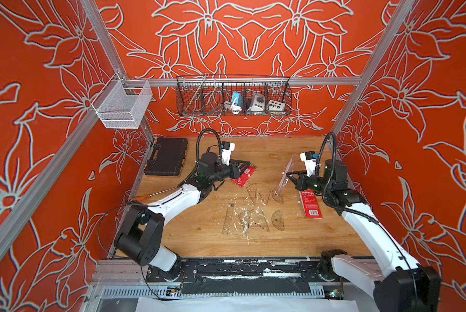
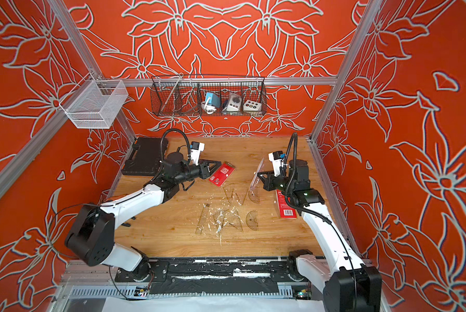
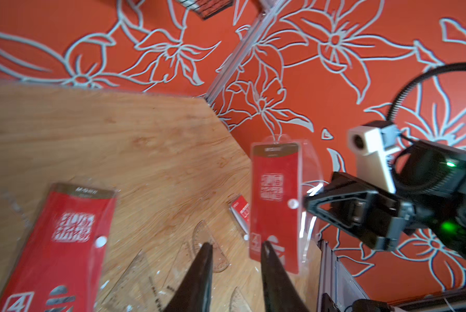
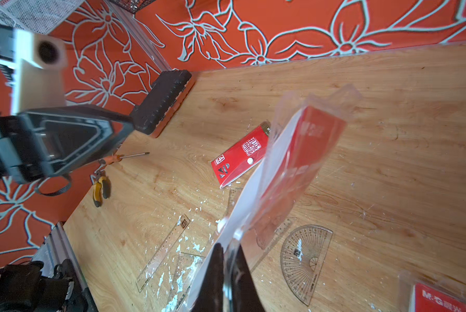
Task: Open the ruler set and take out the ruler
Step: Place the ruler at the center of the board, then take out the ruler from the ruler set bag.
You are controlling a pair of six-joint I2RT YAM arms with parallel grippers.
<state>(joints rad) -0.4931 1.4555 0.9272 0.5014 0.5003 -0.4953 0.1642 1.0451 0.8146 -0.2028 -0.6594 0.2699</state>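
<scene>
My right gripper (image 4: 228,247) is shut on the lower edge of a ruler set (image 4: 299,162), a clear pouch with a red card. It holds the set upright above the table's right side (image 1: 286,173). The left wrist view shows this ruler set (image 3: 275,202) facing my left gripper (image 3: 236,244). That gripper is open and empty, a short way from the pouch. In a top view my left gripper (image 1: 249,164) hovers over a second red ruler set (image 1: 244,175) lying flat. A clear loose ruler (image 4: 164,254) lies on the wood. What is inside the held pouch I cannot make out.
Clear set squares (image 1: 253,221) and two protractors (image 1: 278,220) (image 1: 277,194) lie mid-table among white flecks. A third red set (image 1: 311,204) lies under my right arm. A black tool case (image 1: 167,156), screwdriver (image 1: 151,194) and pliers (image 4: 101,189) sit at the left. Wire baskets (image 1: 233,97) hang on the back wall.
</scene>
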